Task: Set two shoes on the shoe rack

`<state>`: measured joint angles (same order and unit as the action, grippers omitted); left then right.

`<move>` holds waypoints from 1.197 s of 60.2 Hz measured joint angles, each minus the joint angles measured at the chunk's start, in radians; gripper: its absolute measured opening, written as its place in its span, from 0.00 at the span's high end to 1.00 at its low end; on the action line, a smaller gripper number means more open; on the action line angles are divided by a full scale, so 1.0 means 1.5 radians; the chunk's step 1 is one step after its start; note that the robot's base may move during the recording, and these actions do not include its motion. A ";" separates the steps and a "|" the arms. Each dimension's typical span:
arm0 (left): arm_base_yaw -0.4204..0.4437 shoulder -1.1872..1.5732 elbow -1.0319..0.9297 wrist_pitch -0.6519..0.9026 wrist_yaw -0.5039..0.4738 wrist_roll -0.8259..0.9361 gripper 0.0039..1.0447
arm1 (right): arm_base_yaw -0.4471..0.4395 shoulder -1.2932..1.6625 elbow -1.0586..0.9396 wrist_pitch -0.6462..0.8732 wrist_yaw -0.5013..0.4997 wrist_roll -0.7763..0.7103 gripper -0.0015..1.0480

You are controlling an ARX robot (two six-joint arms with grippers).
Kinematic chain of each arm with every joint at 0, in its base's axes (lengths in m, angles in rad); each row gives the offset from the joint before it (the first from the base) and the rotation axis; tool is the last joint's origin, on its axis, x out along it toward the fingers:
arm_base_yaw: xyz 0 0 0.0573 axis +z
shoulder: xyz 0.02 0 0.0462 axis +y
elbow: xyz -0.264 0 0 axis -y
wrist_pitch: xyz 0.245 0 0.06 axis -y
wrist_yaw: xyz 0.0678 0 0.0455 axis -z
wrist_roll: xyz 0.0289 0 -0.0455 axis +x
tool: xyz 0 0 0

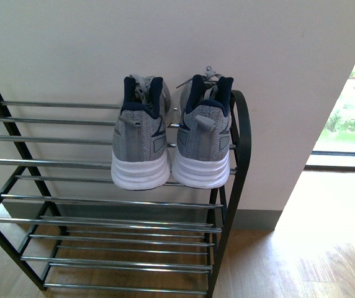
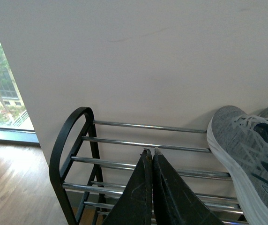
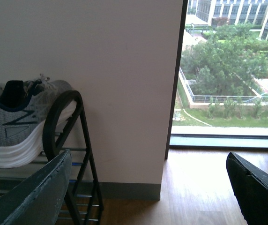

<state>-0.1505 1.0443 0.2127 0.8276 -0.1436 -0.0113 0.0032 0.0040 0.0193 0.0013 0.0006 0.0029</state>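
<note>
Left hand (image 2: 152,152): two dark fingers pressed together at the tips, nothing between them. It sits at the left end of the black-framed shoe rack with chrome bars (image 1: 53,162), level with the top tier and clear of the footwear.

Right hand (image 3: 148,159): fingers spread wide, nothing held. It is off the rack's right end, over the light wooden floor (image 1: 289,267).

Rack: one unit, low, several tiers of thin chrome bars. One curved black side post shows at each end, two in all. It stands on the floor with its back to the wall.

Shoes: two, a matched pair, both on the top tier at the right end.
- left grey knit sneaker (image 1: 141,146)
- right grey knit sneaker (image 1: 203,143)

Both have thick white ribbed soles, navy lining at the collar, grey laces and a heel pull tab. Heels point into the room, toes toward the wall. They sit side by side and close together; I cannot tell whether the soles touch. The right one is just beside the right side post.

Behind them is a plain white wall (image 1: 258,62). Far right is a floor-level window (image 3: 227,70) with trees and buildings outside.
</note>
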 joint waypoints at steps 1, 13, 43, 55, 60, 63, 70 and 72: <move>0.003 -0.008 -0.006 -0.003 0.005 0.000 0.99 | 0.000 0.000 0.000 0.000 0.000 0.000 0.09; 0.039 -0.121 -0.069 -0.056 0.038 0.000 0.99 | 0.000 0.000 0.000 0.000 0.000 0.000 0.09; 0.097 -0.305 -0.132 -0.169 0.095 0.002 0.99 | 0.000 0.000 0.000 0.000 0.000 0.000 0.09; 0.097 -0.386 -0.132 -0.244 0.095 0.002 0.99 | 0.000 0.000 0.000 0.000 0.000 0.000 0.09; 0.097 -0.414 -0.132 -0.271 0.095 0.002 0.99 | 0.000 0.000 0.000 0.000 0.000 0.000 0.09; 0.097 -0.430 -0.132 -0.286 0.096 0.002 0.99 | 0.000 0.000 0.000 0.000 0.000 0.000 0.09; 0.097 -0.463 -0.132 -0.318 0.095 0.002 0.99 | 0.000 0.000 0.000 0.000 0.000 0.000 0.09; 0.097 -0.471 -0.132 -0.326 0.095 0.002 0.99 | 0.000 0.000 0.000 0.000 0.000 0.000 0.09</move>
<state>-0.0044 0.3382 0.0143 0.3386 -0.0006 -0.0086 0.0032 0.0040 0.0193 0.0013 0.0002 0.0029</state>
